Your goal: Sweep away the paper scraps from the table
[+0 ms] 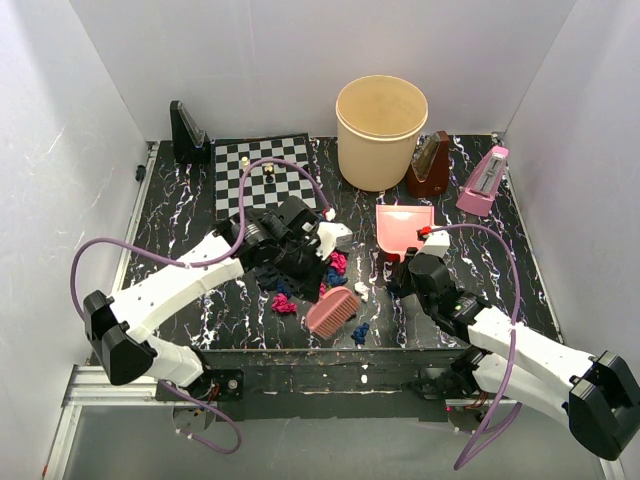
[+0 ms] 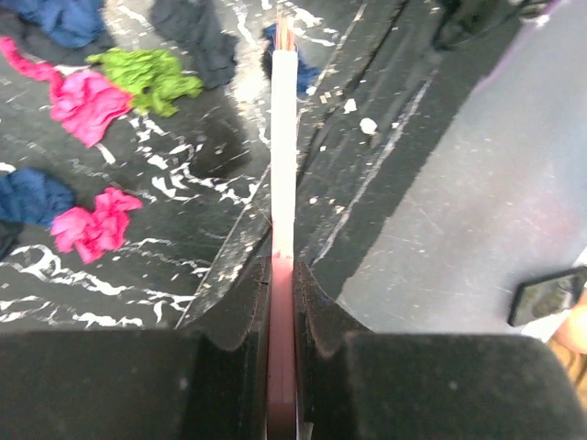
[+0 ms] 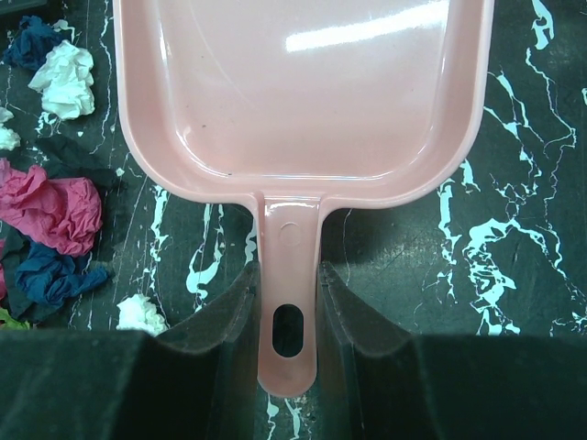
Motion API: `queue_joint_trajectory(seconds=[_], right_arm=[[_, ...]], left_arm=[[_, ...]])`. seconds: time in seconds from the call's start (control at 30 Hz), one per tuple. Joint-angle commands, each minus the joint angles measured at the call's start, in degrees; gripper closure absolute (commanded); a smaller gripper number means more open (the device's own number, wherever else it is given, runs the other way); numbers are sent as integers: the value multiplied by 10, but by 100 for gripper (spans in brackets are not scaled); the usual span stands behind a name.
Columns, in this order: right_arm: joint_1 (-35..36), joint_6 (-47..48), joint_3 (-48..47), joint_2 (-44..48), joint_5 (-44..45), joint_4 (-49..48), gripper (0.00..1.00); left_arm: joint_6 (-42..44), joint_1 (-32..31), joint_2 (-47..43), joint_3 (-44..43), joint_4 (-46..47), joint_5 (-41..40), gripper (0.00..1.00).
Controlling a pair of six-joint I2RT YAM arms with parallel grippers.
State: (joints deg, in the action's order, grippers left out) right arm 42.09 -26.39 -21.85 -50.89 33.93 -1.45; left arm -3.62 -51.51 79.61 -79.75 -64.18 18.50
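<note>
My left gripper (image 1: 312,283) (image 2: 282,266) is shut on the handle of a pink brush (image 1: 333,310), seen edge-on in the left wrist view (image 2: 283,137); its head lies near the front edge of the marbled black table (image 1: 180,215). My right gripper (image 1: 408,268) (image 3: 287,270) is shut on the handle of the pink dustpan (image 1: 404,228) (image 3: 303,101), which is held up and holds nothing. Paper scraps lie between the two: magenta (image 1: 338,262) (image 3: 55,206), magenta (image 1: 284,303) (image 2: 92,223), blue (image 1: 360,330), white (image 1: 361,288) (image 3: 140,313), green (image 2: 147,75).
A cream bucket (image 1: 381,132) stands at the back. A chessboard (image 1: 262,172) with small pieces lies back left, beside a black wedge (image 1: 188,135). A brown metronome (image 1: 430,165) and a pink one (image 1: 484,181) stand back right. White walls enclose the table.
</note>
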Motion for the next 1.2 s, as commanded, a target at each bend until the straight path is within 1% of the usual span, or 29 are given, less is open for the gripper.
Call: queue_joint_trajectory(seconds=[0.0,0.17,0.23,0.3,0.47,0.6,0.67,0.8,0.9,0.97,1.03,1.13,1.17], right_arm=[[0,-1,-4,11,21,-21,99],[0,-1,-10,25,39,-8,99],[-1,-1,-33,33,44,31,99],[0,-7,-56,40,56,72,99],[-1,-18,-108,65,61,149,99],[-1,-22,-128,76,69,187,99],[-1,-21,-133,78,71,203,99],[-1,-23,-139,81,68,225,99],[0,-23,-140,84,69,232,99],[-1,-23,-146,83,79,242,99],[-1,-22,-155,79,84,250,99],[-1,-18,-170,77,90,265,99],[-1,-18,-174,78,93,269,99]], left_arm=[[-24,-7,9,2,62,108,100],[-55,-23,49,2,140,158,100],[-76,-26,78,2,171,193,100],[-90,-34,112,-5,186,201,100],[-109,-40,180,-23,194,156,100],[-122,-40,214,-45,156,83,100],[-125,-37,215,-46,134,43,100],[-129,-22,194,-42,106,-9,100],[-152,11,160,-30,93,-67,100],[-154,37,138,-16,99,-44,100],[-151,46,124,-16,104,-23,100],[-148,47,119,-52,78,-27,100],[-148,48,117,-63,73,-14,100]])
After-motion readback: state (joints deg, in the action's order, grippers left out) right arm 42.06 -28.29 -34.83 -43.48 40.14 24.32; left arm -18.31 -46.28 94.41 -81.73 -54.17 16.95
